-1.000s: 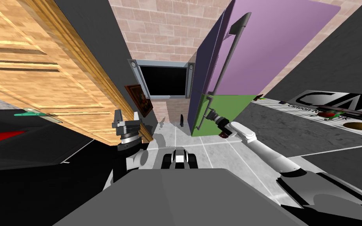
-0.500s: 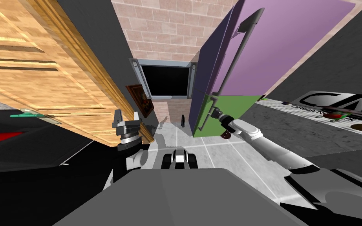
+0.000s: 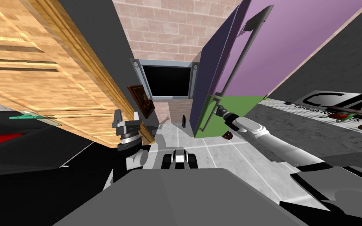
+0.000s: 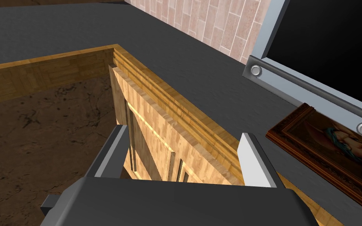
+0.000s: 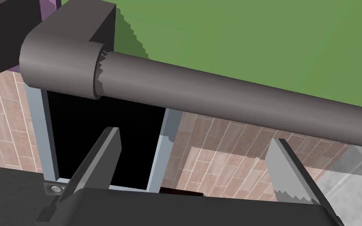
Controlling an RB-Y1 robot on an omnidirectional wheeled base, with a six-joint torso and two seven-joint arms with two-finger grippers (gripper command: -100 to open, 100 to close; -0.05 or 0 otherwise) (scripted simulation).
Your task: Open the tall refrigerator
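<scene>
The tall refrigerator stands ahead to the right, with a purple upper door (image 3: pixel 286 43) and a green lower door (image 3: pixel 235 110), each bearing a dark grey bar handle. My right gripper (image 3: pixel 217 111) reaches to the upper end of the green door's handle (image 3: pixel 207 117). In the right wrist view the handle bar (image 5: pixel 223 98) crosses just beyond the tips of my right gripper (image 5: pixel 196 143), which is open and empty; the bar's end bracket (image 5: pixel 62 62) lies beside it. My left gripper (image 3: pixel 126 117) is raised at the left, open and empty (image 4: pixel 184 153).
A wooden door (image 3: pixel 39 78) stands close on the left, with a framed painting (image 3: pixel 141 100) past it. A grey-framed black panel (image 3: pixel 166 80) is set in the brick wall ahead. A small dark bottle (image 3: pixel 183 120) stands on the tiled floor (image 3: pixel 215 153). A counter (image 3: pixel 345 115) runs at right.
The whole head view has shifted: I have moved a little closer, and the refrigerator looms larger and further right. My right arm has stretched on along the green door's handle. The left arm is still.
</scene>
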